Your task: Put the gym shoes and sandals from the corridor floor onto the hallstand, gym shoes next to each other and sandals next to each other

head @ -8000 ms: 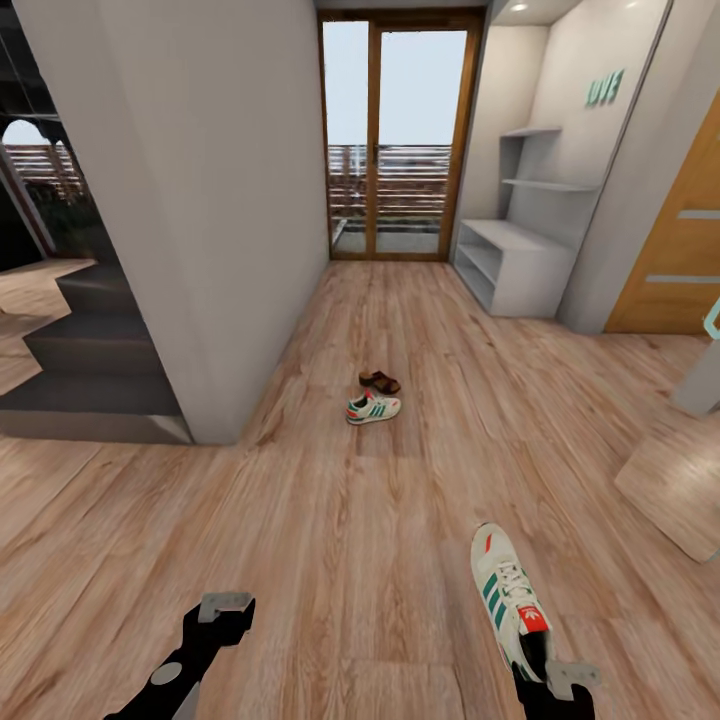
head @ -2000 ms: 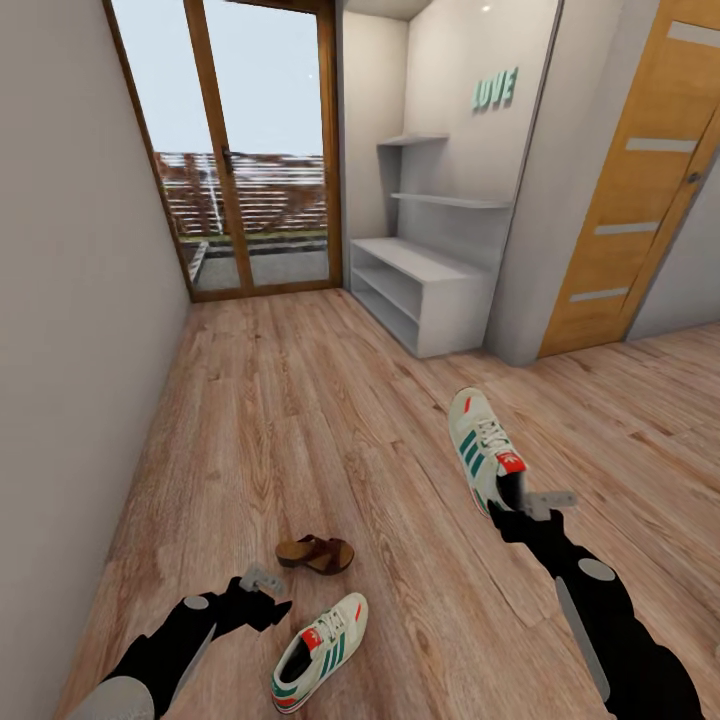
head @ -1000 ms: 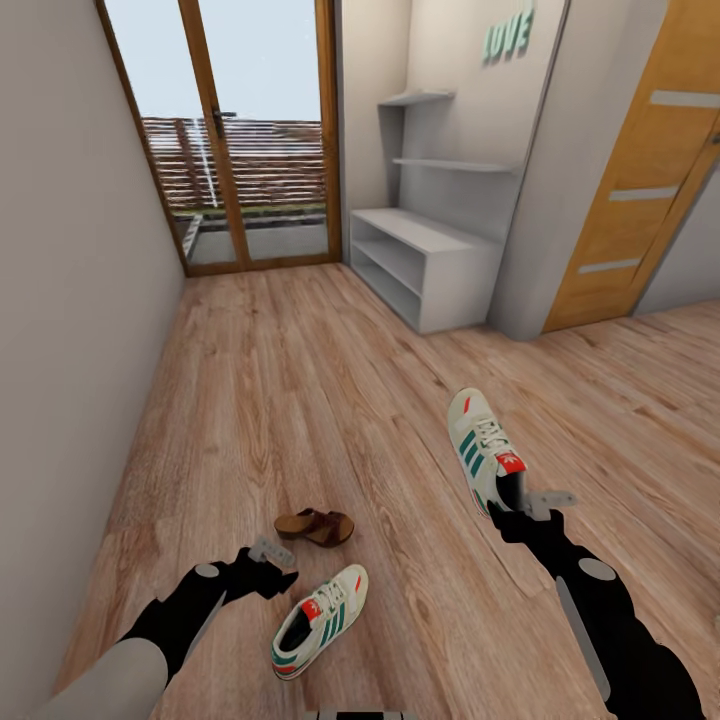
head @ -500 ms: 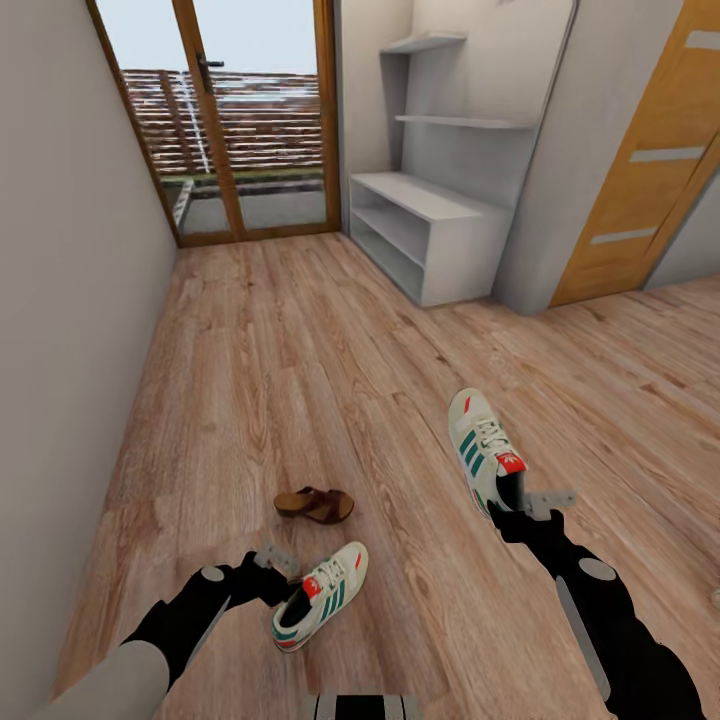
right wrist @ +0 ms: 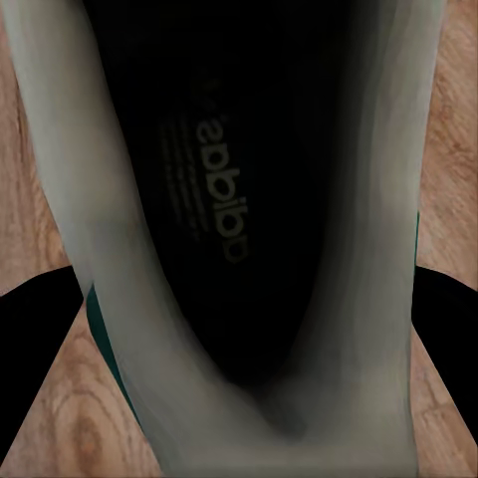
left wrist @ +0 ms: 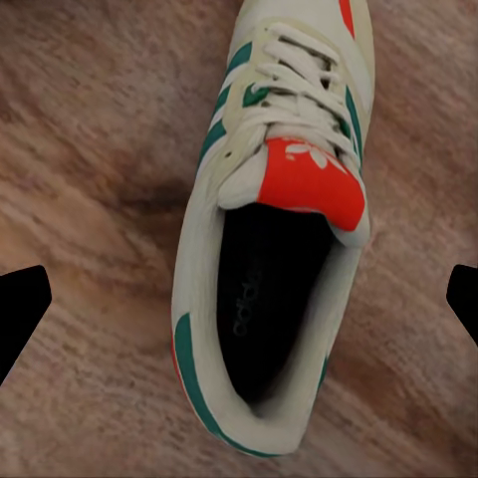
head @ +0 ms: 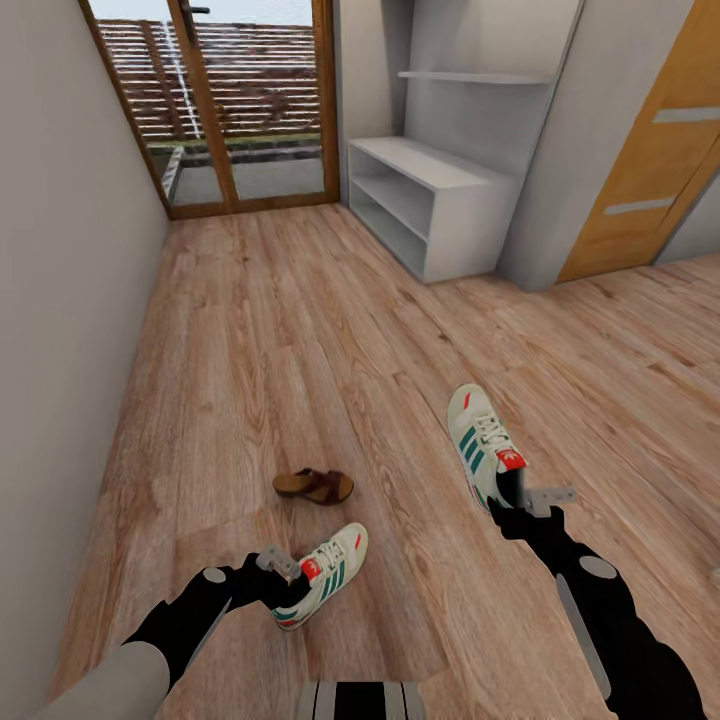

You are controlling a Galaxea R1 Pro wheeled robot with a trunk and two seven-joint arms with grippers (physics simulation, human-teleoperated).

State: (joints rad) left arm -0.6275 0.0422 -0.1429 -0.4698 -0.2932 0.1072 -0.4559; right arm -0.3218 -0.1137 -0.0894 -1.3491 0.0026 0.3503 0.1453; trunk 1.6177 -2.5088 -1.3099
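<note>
The shoe rack (head: 430, 205) stands bare, so nothing is placed yet. The right gripper (head: 520, 500) holds one gym shoe (head: 483, 445) by its heel, fingers clamped on it. The left gripper (head: 283, 575) hangs over the second gym shoe (left wrist: 274, 249) on the floor (head: 300, 330), fingers spread wide. One sandal (head: 314, 486) lies nearby.
</note>
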